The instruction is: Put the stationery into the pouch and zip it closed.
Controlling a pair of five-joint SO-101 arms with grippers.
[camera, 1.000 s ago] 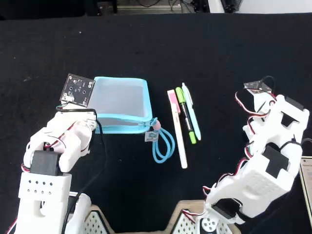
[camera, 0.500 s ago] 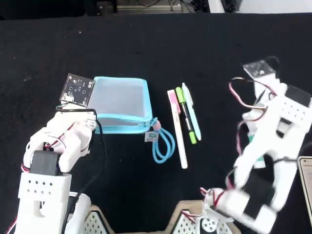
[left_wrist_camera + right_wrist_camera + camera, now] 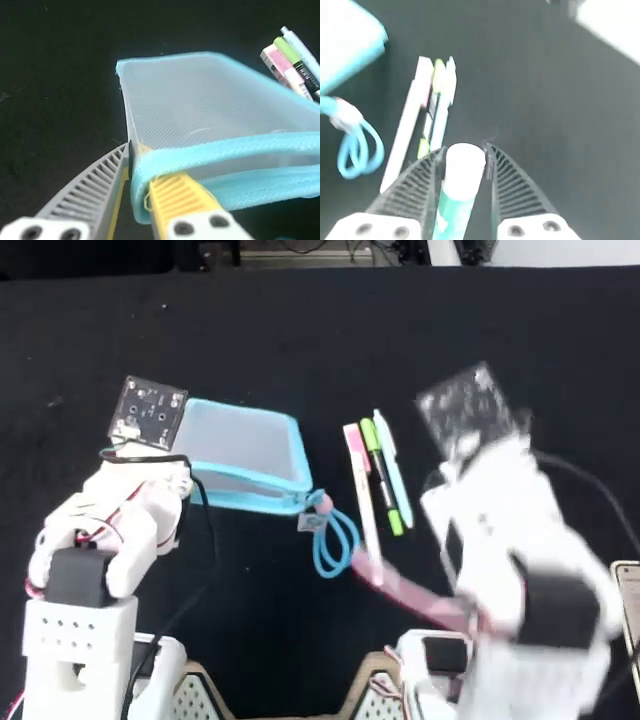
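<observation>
— Any writing you can make out?
— None. The small white tag [image 3: 306, 522] at the five o'clock corner of the translucent blue-edged zip pouch [image 3: 245, 450] is too small to read. The green-capped marker [image 3: 381, 476] shows only dark smudges on its barrel.

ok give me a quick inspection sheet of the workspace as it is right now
surface: black table
job's things: pouch, zip looks open; three pens side by side on the table next to it; white-capped stick held off the table
clutter: phone-like device at the right edge of the table
grippers: left gripper shut on the pouch's zip edge; right gripper shut on the stick
cables: wires on the left arm; black cable beside it
surroundings: cords past the far edge
</observation>
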